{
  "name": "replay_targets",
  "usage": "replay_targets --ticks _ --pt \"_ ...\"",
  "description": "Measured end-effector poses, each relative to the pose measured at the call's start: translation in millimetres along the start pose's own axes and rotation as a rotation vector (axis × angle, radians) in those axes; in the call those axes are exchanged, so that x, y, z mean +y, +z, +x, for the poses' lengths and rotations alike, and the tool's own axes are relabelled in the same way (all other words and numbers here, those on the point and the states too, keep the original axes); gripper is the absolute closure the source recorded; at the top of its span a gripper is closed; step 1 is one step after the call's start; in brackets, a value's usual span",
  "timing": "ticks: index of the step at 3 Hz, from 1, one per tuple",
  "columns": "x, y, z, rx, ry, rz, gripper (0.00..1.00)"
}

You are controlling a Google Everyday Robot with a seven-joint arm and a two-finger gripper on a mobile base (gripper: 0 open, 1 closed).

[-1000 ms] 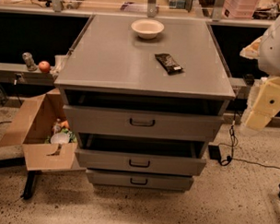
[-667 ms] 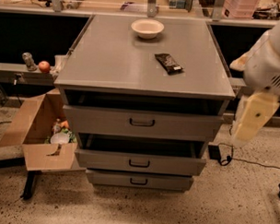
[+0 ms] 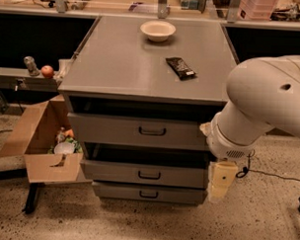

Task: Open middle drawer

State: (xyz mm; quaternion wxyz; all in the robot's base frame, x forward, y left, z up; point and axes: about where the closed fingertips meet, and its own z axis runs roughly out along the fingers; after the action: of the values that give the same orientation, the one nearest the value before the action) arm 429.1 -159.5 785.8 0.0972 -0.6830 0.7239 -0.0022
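The grey cabinet (image 3: 142,67) has three drawers. The middle drawer (image 3: 113,171) is a wide shallow grey front with a small dark loop handle (image 3: 149,176), and a dark gap shows above it. The taller top drawer (image 3: 110,129) is above it and the narrow bottom drawer (image 3: 118,191) is below it. My white arm (image 3: 269,101) comes in from the right. My cream gripper (image 3: 221,181) hangs pointing down at the right end of the middle drawer's front, right of the handle, and covers that end.
A white bowl (image 3: 157,30) and a dark wrapped bar (image 3: 180,67) lie on the cabinet top. An open cardboard box (image 3: 40,138) with items stands on the floor to the left. A shelf with an apple (image 3: 47,71) is at far left. A cable (image 3: 274,174) runs along the floor at right.
My arm has swung left and down from the right edge of the view. The gripper now hangs lower and closer to the cabinet's right front. The drawers have not moved.
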Motion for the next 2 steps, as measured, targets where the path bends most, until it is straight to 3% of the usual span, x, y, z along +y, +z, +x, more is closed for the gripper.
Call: replay_targets --ticks 1,2 --pt "0.0 0.0 0.0 0.000 0.000 0.000 0.00" --pt "0.0 36.2 0.6 -0.012 -0.012 -0.013 0.00"
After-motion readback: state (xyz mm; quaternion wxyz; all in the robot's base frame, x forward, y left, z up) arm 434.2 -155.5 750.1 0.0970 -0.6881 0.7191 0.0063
